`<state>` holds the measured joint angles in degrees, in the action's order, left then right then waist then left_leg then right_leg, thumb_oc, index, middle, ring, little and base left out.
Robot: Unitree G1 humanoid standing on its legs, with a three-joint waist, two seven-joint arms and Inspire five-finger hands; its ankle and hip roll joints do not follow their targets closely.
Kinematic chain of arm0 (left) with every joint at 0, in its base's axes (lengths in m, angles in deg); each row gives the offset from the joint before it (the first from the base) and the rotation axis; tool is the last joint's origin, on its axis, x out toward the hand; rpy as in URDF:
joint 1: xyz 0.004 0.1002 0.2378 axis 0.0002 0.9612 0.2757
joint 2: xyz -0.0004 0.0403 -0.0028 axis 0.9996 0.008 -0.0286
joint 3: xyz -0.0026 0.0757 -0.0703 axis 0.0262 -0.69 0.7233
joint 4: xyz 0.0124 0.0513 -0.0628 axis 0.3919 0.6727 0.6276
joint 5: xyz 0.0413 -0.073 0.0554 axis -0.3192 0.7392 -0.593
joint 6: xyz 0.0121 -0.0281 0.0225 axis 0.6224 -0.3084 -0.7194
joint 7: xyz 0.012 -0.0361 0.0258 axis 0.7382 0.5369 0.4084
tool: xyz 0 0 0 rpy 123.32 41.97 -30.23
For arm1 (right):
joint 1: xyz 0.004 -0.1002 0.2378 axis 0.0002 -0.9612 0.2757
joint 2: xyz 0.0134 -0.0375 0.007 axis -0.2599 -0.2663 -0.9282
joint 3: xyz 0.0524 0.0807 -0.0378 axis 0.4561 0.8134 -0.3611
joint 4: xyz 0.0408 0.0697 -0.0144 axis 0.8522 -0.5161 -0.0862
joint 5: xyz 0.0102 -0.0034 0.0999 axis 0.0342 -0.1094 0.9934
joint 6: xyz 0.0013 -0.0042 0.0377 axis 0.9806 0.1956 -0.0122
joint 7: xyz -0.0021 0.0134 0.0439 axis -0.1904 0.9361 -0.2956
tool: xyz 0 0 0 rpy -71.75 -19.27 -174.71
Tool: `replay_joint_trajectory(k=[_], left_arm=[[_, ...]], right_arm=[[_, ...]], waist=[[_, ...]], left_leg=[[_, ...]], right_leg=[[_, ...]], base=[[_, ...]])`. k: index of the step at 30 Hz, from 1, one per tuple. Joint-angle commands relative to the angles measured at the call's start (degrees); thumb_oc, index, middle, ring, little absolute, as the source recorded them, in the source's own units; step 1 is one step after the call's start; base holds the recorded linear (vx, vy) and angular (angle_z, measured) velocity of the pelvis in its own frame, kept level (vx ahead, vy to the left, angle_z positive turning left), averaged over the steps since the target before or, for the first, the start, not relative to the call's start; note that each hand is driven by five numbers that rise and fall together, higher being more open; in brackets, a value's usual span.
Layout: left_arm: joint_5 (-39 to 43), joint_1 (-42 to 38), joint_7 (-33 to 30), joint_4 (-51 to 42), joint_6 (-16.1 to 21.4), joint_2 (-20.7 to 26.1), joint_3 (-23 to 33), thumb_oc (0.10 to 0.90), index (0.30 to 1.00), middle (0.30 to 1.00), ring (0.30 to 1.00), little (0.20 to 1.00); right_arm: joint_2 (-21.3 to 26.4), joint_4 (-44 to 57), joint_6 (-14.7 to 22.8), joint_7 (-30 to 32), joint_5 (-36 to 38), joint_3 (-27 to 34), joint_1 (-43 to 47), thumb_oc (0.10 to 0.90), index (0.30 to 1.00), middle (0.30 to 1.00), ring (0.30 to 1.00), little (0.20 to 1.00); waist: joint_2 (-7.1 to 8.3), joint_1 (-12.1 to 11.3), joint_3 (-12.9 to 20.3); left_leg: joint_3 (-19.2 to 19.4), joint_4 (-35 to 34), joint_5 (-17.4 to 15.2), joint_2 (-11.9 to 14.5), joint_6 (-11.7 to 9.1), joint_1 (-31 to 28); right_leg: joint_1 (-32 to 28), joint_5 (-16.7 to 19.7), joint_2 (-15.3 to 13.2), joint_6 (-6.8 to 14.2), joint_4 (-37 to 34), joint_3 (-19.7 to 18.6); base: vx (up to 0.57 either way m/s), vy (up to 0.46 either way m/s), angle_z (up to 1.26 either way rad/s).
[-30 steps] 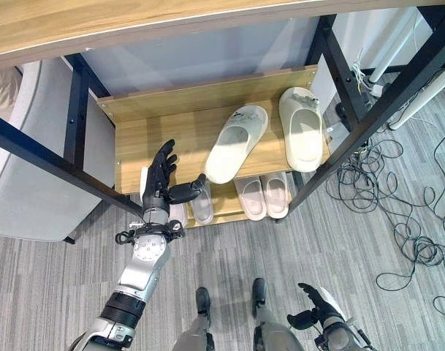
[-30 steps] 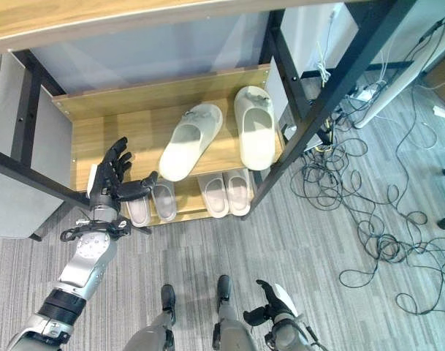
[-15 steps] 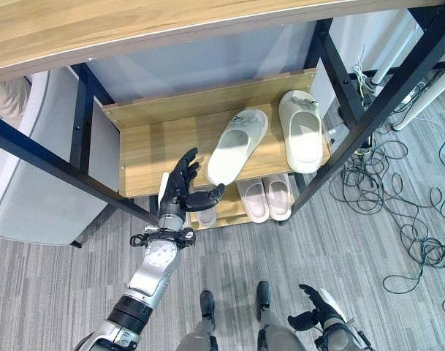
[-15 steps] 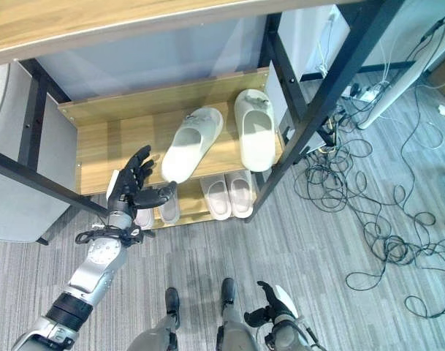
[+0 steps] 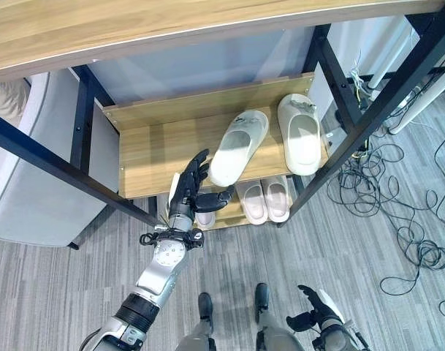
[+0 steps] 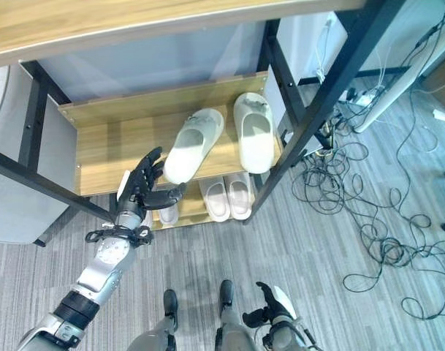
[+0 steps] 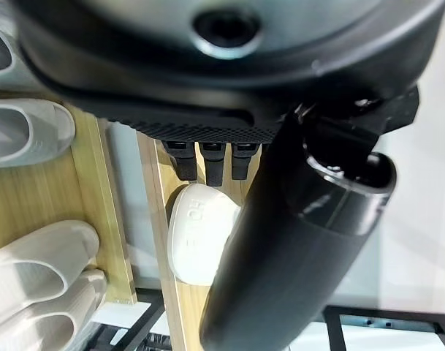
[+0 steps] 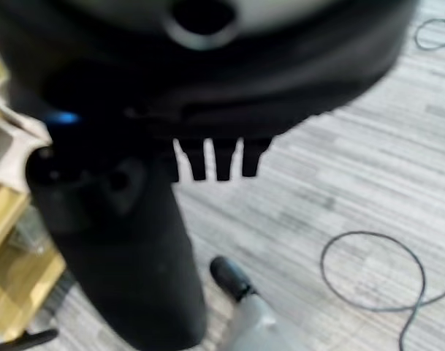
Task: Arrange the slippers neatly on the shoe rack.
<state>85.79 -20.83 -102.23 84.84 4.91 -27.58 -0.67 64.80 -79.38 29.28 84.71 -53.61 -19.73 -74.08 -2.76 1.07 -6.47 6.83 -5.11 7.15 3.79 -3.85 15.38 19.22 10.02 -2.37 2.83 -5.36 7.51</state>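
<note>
Two cream slippers lie on the wooden shoe rack shelf (image 5: 156, 146). The left slipper (image 5: 239, 146) is tilted, its heel toward the front edge. The right slipper (image 5: 299, 131) lies straight, toe toward the back. My left hand (image 5: 189, 186) is open with spread fingers at the shelf's front edge. Its thumb reaches toward the tilted slipper's heel, just short of it. The left wrist view shows that heel (image 7: 196, 241) past the straight fingers (image 7: 211, 157). My right hand (image 5: 313, 318) hangs low over the floor, open and holding nothing.
Smaller pale slippers (image 5: 264, 199) sit in pairs on the lower shelf. Black frame posts (image 5: 354, 110) flank the rack, and a wooden tabletop (image 5: 134, 22) hangs above. Loose cables (image 5: 397, 212) cover the floor at the right. A grey upholstered piece (image 5: 32, 190) stands at the left.
My left hand has moved right along the shelf's front edge, closer to the tilted slipper's heel. The view has shifted a little. Both cream slippers lie as before.
</note>
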Motion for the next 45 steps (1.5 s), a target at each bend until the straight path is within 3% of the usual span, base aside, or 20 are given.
replay_joint_trajectory(k=[1,31,40,45], left_arm=[[0.1,-7.5,0.5,0.9,3.9,-3.1,-2.8,0.800,0.900,0.900,0.900,0.900],[-1.6,-14.0,-0.1,3.1,3.8,-6.9,-8.9,0.800,0.900,0.900,0.900,0.900],[-2.6,-12.7,0.7,0.4,3.8,-3.1,-5.9,0.800,0.900,0.900,0.900,0.900],[-0.1,-8.3,3.3,-5.1,4.0,0.1,-3.4,0.800,0.900,0.900,0.900,0.900]], right_arm=[[1.3,0.6,0.7,2.1,0.2,-0.2,-2.2,0.800,0.900,0.900,0.900,0.900],[2.0,2.6,1.8,2.9,1.3,-1.0,-3.1,0.800,0.900,0.900,0.900,0.900],[1.6,1.0,1.4,1.6,0.6,-0.3,-4.0,0.800,0.900,0.900,0.900,0.900],[0.8,0.4,1.0,0.6,0.2,0.0,-4.2,0.800,0.900,0.900,0.900,0.900]], waist=[[1.25,0.8,1.5],[1.35,2.5,1.4],[1.46,1.6,2.6],[1.65,0.3,3.6]], left_leg=[[-0.9,0.1,0.6,-1.9,-1.7,4.1],[-0.6,0.1,-0.2,-1.8,-1.7,3.0],[-0.7,0.1,-0.4,-1.8,-1.9,1.4],[-0.9,0.1,-0.6,-1.8,-2.1,-0.3]], right_leg=[[1.3,-3.8,-2.7,5.6,0.4,3.3],[0.3,-4.1,-2.7,5.6,0.4,3.4],[-1.6,-4.7,-2.9,5.9,0.4,4.3],[-3.8,-5.3,-3.3,6.0,0.4,5.5]], base=[[0.00,0.000,0.00],[0.00,-0.001,-0.01],[0.00,0.000,0.02],[0.00,0.000,0.00]])
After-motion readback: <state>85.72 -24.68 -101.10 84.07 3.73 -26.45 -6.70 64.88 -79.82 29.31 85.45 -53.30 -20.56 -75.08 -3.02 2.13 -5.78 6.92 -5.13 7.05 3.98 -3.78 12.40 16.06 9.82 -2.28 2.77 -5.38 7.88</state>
